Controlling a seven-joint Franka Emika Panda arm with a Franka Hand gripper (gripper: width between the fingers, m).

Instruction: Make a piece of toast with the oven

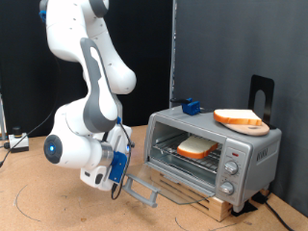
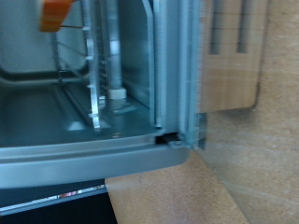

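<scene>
oven (image 1: 214, 152) door down, its handle (image 1: 142, 189) at gripper (image 1: 119, 179); bare table (image 1: 58, 207) to exterior view's left | toast (image 1: 195, 148) on rack inside | arm bent low, gripper beside door edge | jaws: cannot tell | no readable writing

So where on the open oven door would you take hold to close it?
Grip the grey bar handle along the door's outer edge, from the exterior view's left, beside the tool. The bar stands off the lowered door of the oven, so fingers fit around it.
</scene>
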